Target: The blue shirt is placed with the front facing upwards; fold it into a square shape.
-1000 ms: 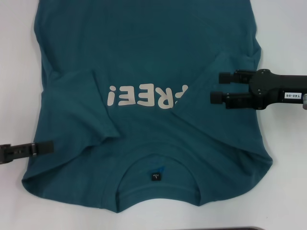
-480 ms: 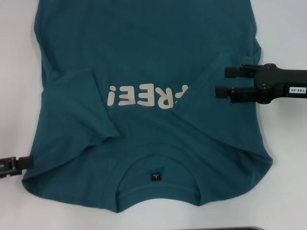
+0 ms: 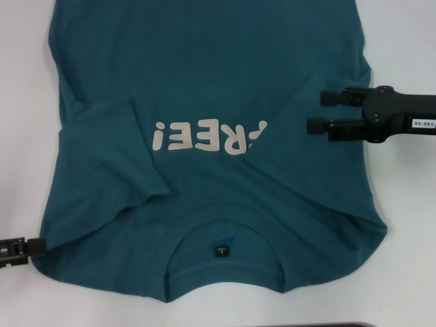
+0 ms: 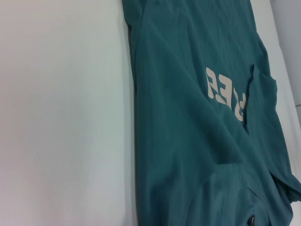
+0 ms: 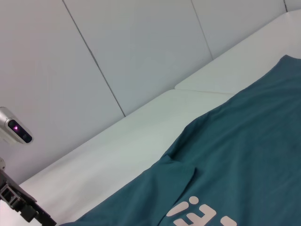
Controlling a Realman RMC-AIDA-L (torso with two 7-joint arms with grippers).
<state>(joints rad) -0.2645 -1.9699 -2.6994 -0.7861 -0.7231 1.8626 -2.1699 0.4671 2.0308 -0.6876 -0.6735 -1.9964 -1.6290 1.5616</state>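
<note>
- One large dark teal-blue cotton T-shirt [image 3: 211, 82] lies spread flat on the white table [image 3: 409, 238], front up, its collar at the near edge and its hem running out of view at the far side.
- White "FREE!" lettering [image 3: 208, 136] sits across the chest, upside down in the head view; the letter nearest the robot's right side is partly covered by cloth.
- Both sleeves are folded inward over the body: the left sleeve flap [image 3: 112, 157] lies beside the exclamation mark, the right sleeve flap [image 3: 306, 129] runs diagonally over the start of the word.
- A small black neck tag [image 3: 221, 251] shows inside the collar opening.
- Right black gripper [image 3: 320, 112] hovers over the shirt's right side, its two fingers pointing inward toward the lettering with a clear gap between them and nothing held; the tips are near the folded right sleeve edge.
- Left black gripper [image 3: 30, 246] is low at the table's left edge, its tip right at the shirt's near-left shoulder corner; whether it touches the cloth, or how its fingers stand, cannot be told.
- In the left wrist view the shirt fills one side, bare table the other.
- In the right wrist view the shirt's edge lies on the table before a pale panelled wall [image 5: 141, 47].
</note>
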